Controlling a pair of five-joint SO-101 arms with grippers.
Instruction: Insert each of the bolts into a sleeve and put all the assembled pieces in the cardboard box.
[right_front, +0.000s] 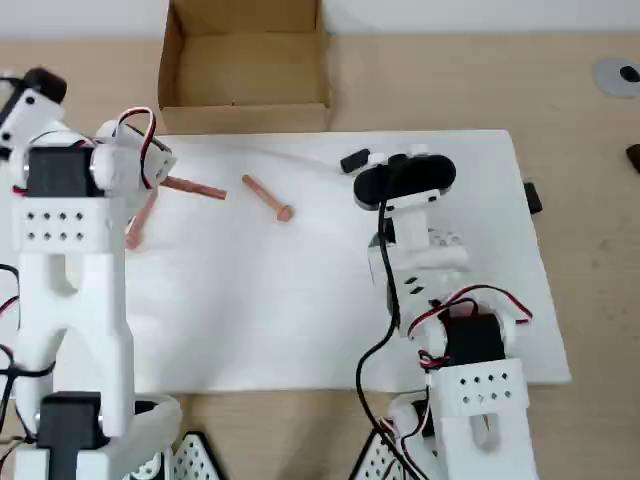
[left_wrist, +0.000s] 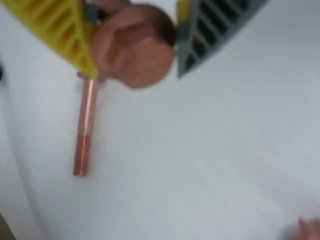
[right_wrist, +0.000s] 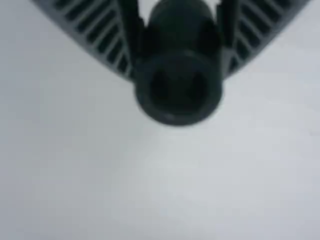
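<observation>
My left gripper (left_wrist: 137, 74) is shut on a copper bolt (left_wrist: 132, 50), whose round head faces the wrist camera between the yellow and grey fingers. From above, that bolt (right_front: 140, 220) sticks out to the right from the left gripper. A second bolt (right_front: 195, 188) (left_wrist: 85, 130) lies on the mat beside the left arm. A third bolt (right_front: 267, 198) lies farther right. My right gripper (right_wrist: 177, 75) is shut on a black sleeve (right_wrist: 177, 87), seen end-on with its bore showing. In the high view this sleeve (right_front: 355, 160) sticks out near the mat's far edge.
The open cardboard box (right_front: 245, 105) stands behind the white mat (right_front: 260, 300), at the back left. A small black piece (right_front: 533, 197) lies at the mat's right edge. Wooden table surrounds the mat.
</observation>
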